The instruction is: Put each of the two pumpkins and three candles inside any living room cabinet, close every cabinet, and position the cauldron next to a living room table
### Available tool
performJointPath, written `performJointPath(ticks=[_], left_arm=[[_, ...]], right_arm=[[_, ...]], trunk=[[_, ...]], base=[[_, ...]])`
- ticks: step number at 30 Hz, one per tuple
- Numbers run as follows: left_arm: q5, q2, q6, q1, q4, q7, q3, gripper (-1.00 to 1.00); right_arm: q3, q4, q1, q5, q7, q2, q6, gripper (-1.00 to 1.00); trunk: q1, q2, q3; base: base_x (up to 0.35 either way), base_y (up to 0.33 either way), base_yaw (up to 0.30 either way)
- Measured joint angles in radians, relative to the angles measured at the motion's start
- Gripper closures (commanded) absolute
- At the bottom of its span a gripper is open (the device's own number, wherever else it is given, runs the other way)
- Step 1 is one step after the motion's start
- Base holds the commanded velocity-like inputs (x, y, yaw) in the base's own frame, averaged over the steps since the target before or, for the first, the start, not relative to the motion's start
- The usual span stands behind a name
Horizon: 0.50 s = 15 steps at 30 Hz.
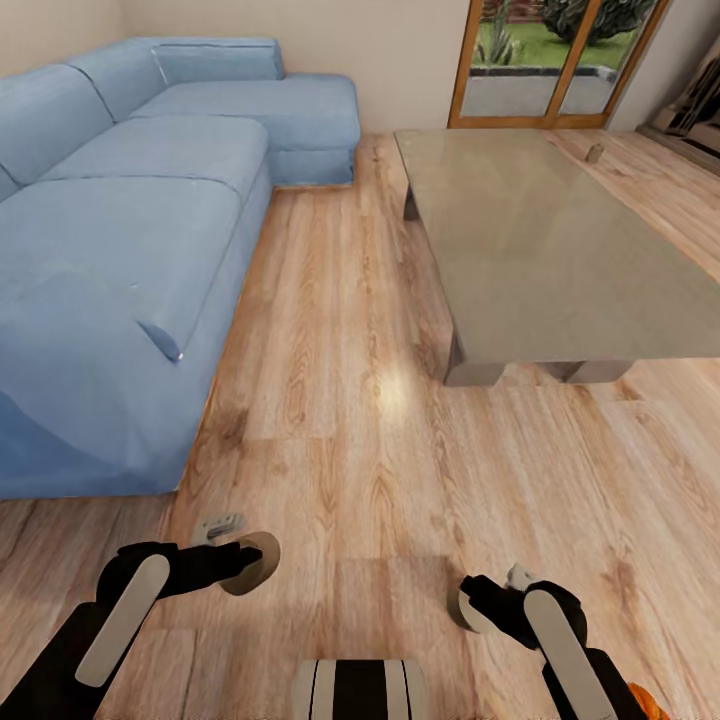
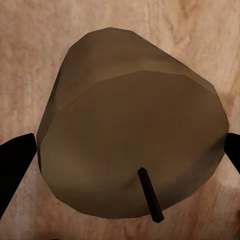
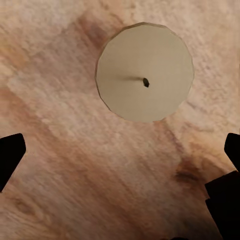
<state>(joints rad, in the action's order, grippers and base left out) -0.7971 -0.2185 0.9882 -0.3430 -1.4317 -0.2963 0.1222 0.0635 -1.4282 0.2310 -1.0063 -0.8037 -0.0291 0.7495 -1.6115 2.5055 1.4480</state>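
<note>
the left arm reaches in from about 7 o'clock in the head view, bent so its black forearm points toward the middle. the left gripper (image 1: 250, 562) sits low over the wood floor (image 1: 360, 440), and a beige candle (image 1: 255, 565) is at its tip. in the left wrist view this candle (image 2: 132, 125) is very close, with its dark wick (image 2: 150, 195) sticking out, and the black fingers (image 2: 15, 165) stand one on each side of it. the jaws look spread around the candle; i cannot tell if they touch it.

the right arm comes in from about 5 o'clock, bent the same way toward the middle. the right gripper (image 1: 478, 603) hangs low over the floor. in the right wrist view a second candle (image 3: 145, 72) stands upright on the floor, seen from above, with a tiny wick. the dark fingertips (image 3: 10, 155) are wide apart, and the candle is apart from them, not between them.

a third small candle (image 1: 594, 153) stands on the floor just past the grey table's right edge, toward 1 o'clock. a big blue sofa (image 1: 120, 230) sits at 10 o'clock. a glass door (image 1: 555, 60) is at 1 o'clock.
</note>
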Motion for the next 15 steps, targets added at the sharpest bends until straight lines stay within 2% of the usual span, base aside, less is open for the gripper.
performJointPath(ticks=[3,6,11,15], left_arm=[[0.0,0.0,0.0,0.0,0.0,0.0,-0.001,1.0],[0.0,0.0,0.0,0.0,0.0,0.0,0.0,1.0],[0.0,0.0,0.0,0.0,0.0,0.0,0.0,1.0],[0.0,0.0,0.0,0.0,0.0,0.0,0.0,1.0]], right_arm=[[0.0,0.005,0.0,0.052,0.056,0.001,-0.001,-1.0],[0.0,0.006,0.0,0.103,0.083,0.001,-0.002,-1.0],[0.003,0.005,0.0,0.115,0.089,0.001,-0.038,-1.0],[0.029,0.01,0.0,0.116,0.09,0.001,-0.062,-1.0]], trunk=[[-0.001,0.001,0.012],[-0.003,0.001,0.023],[-0.005,0.003,0.043],[-0.007,0.004,0.058]], base=[[0.0,0.0,0.0],[0.0,0.0,0.0],[0.0,0.0,0.0],[0.0,0.0,0.0]])
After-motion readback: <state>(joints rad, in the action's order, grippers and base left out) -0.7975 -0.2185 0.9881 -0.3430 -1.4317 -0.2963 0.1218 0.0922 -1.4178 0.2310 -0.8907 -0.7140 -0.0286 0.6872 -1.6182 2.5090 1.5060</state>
